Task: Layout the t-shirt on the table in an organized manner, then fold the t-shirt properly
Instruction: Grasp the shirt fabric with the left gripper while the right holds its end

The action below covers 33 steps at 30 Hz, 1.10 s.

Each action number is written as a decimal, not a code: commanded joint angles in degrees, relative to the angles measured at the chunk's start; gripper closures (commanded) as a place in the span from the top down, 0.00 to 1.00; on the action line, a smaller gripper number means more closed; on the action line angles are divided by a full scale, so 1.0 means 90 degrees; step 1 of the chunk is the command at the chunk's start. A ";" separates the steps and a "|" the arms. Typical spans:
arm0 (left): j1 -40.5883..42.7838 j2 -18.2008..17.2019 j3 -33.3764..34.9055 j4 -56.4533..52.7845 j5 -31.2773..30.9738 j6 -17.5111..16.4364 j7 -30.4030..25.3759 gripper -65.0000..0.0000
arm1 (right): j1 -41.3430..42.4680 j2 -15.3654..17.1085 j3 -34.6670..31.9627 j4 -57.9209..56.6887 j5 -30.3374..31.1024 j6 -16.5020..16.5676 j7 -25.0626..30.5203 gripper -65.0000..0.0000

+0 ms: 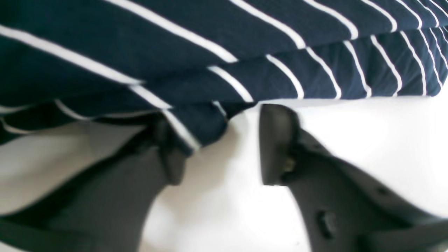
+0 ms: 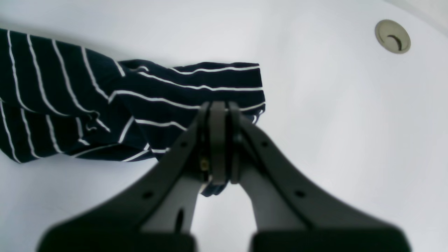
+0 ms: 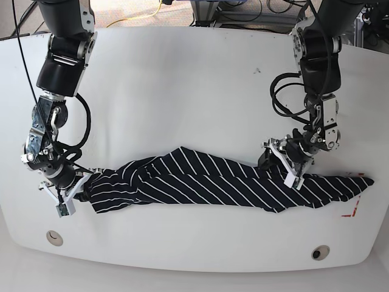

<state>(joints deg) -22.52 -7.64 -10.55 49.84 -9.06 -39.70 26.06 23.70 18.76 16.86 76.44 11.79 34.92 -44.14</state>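
Navy white-striped cloth t-shirt lies stretched in a rope across the smooth white table. Right gripper pinches one end; left gripper seems half-spread at a fold, possibly snagging only one layer.

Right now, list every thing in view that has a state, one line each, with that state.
t-shirt: unfolded, stretched into a long twisted band across the table, not laid flat.
table: bearing the shirt along its near side.
right gripper: shut on one end of the t-shirt.
left gripper: jaws apart at the shirt's edge, cloth between them, one finger under a fold.
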 commanded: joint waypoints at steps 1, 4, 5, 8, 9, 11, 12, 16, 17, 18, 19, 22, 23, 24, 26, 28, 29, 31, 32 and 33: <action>-0.0130 -0.0025 0.0004 0.0083 -0.0053 -0.0033 -0.0010 0.31 | 0.0194 0.0108 0.0026 0.0136 0.0062 0.0013 0.0143 0.00; -0.0130 -0.0025 0.0004 0.0083 -0.0053 -0.0033 -0.0010 0.19 | 0.0194 0.0108 0.0026 0.0136 0.0062 0.0013 0.0143 0.00; -0.0130 -0.0025 0.0004 0.0083 -0.0053 -0.0033 -0.0010 0.15 | 0.0194 0.0108 0.0026 0.0136 0.0062 0.0013 0.0143 0.00; -0.0140 -0.0025 0.0004 0.0083 -0.0053 -0.0033 -0.0010 0.02 | 0.0194 0.0108 0.0026 0.0136 0.0062 0.0013 0.0143 0.00; -0.0140 -0.0025 0.0004 0.0083 -0.0043 -0.0033 -0.0010 0.00 | 0.0194 0.0108 0.0026 0.0136 0.0062 0.0013 0.0143 0.00; -0.0140 -0.0025 0.0004 0.0083 -0.0043 -0.0033 -0.0010 0.00 | 0.0194 0.0108 0.0026 0.0136 0.0062 0.0013 0.0143 0.00; -0.0140 -0.0025 0.0004 0.0083 -0.0043 -0.0033 -0.0010 0.00 | 0.0194 0.0108 0.0026 0.0136 0.0062 0.0013 0.0143 0.00; -0.0140 -0.0025 0.0004 0.0083 -0.0043 -0.0033 -0.0010 0.00 | 0.0194 0.0108 0.0026 0.0136 0.0062 0.0013 0.0143 0.00; -0.0140 -0.0025 0.0004 0.0083 -0.0043 -0.0033 -0.0010 0.00 | 0.0194 0.0108 0.0026 0.0136 0.0062 0.0013 0.0143 0.00; -0.0140 -0.0025 0.0004 0.0083 -0.0043 -0.0033 -0.0010 0.00 | 0.0184 0.0108 0.0026 0.0136 0.0062 0.0013 0.0143 0.00; -0.0140 -0.0025 0.0004 0.0083 -0.0043 -0.0033 -0.0010 0.00 | 0.0184 0.0108 0.0026 0.0136 0.0062 0.0013 0.0143 0.00; -0.0140 -0.0025 0.0004 0.0083 -0.0043 -0.0033 -0.0010 0.00 | 0.0184 0.0088 0.0026 0.0136 0.0062 0.0013 0.0143 0.00; -0.0140 -0.0035 0.0004 0.0083 -0.0043 -0.0033 -0.0010 0.00 | 0.0184 0.0059 0.0026 0.0136 0.0062 0.0013 0.0143 0.00; -0.0140 -0.0035 0.0004 0.0083 -0.0043 -0.0033 -0.0010 0.00 | 0.0184 0.0049 0.0026 0.0136 0.0062 0.0013 0.0143 0.00; -0.0140 -0.0045 -0.0005 0.0083 -0.0043 -0.0033 -0.0010 0.00 | 0.0184 0.0040 0.0026 0.0146 0.0062 0.0013 0.0143 0.00; -0.0140 -0.0045 -0.0005 0.0083 -0.0043 -0.0033 -0.0010 0.00 | 0.0184 0.0030 0.0026 0.0146 0.0062 0.0013 0.0143 0.00; -0.0140 -0.0045 -0.0005 0.0083 -0.0043 -0.0033 -0.0010 0.00 | 0.0184 0.0030 0.0026 0.0146 0.0062 0.0013 0.0143 0.00; -0.0140 -0.0045 -0.0015 0.0073 -0.0053 -0.0033 -0.0010 0.00 | 0.0184 0.0030 0.0026 0.0146 0.0062 0.0013 0.0143 0.00; -0.0140 -0.0045 -0.0015 0.0073 -0.0053 -0.0033 -0.0010 0.00 | 0.0184 0.0030 0.0026 0.0146 0.0062 0.0013 0.0143 0.00; -0.0140 -0.0045 -0.0025 0.0073 -0.0053 -0.0033 -0.0010 0.00 | 0.0184 0.0030 0.0026 0.0146 0.0062 0.0013 0.0143 0.00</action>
<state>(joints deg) -22.37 -7.68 -10.55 49.80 -8.82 -39.70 26.79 23.73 18.09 16.86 76.44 11.81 34.94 -44.12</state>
